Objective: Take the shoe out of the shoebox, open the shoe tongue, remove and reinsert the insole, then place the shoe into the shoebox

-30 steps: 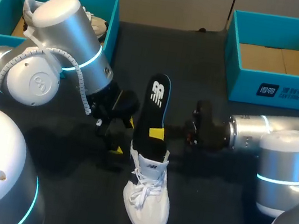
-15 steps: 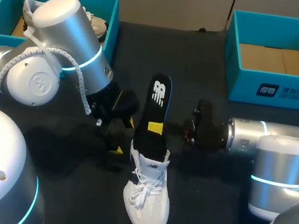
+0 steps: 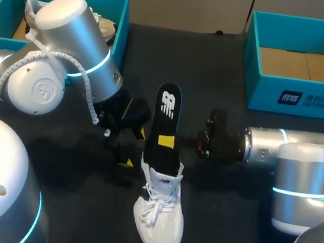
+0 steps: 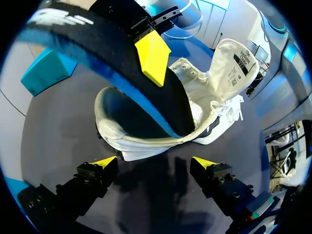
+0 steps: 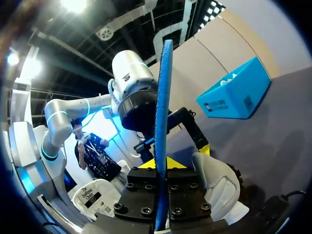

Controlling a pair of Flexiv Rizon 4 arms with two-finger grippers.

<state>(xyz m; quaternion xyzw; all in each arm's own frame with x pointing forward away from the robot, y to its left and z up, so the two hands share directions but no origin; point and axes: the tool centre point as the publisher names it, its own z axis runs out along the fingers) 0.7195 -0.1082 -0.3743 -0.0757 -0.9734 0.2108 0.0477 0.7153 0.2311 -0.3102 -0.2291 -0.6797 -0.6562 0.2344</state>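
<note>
Head view: the white shoe (image 3: 159, 215) lies on the dark surface (image 3: 219, 229) at lower centre, toe toward the bottom edge. The black insole (image 3: 166, 117) rises from its opening toward the middle of the frame. The right fingers (image 3: 166, 140), coming in from the right, are clamped on the insole; only one yellow tip shows, and the other is probably behind the insole. The left fingers (image 3: 126, 162) hang spread apart just left of the shoe's heel, holding nothing. One teal shoebox (image 3: 123, 14) sits in the upper left with another shoe (image 3: 106, 27) inside. A second shoebox (image 3: 253, 43) sits in the upper right.

Left wrist view: the left fingers (image 4: 105, 162) stand wide apart above bare surface. Ahead of them the shoe (image 4: 214, 97) stands on its sole with the tongue folded out. The insole (image 4: 122, 68) has its lower end inside the heel, with a yellow right fingertip (image 4: 152, 51) pressed on it.

Right wrist view: the insole (image 5: 162, 112) stands edge-on, pinched between the right fingers (image 5: 175, 164). The shoe (image 5: 217, 183) is just beside them, and the left fingers (image 5: 204, 148) are beyond it
</note>
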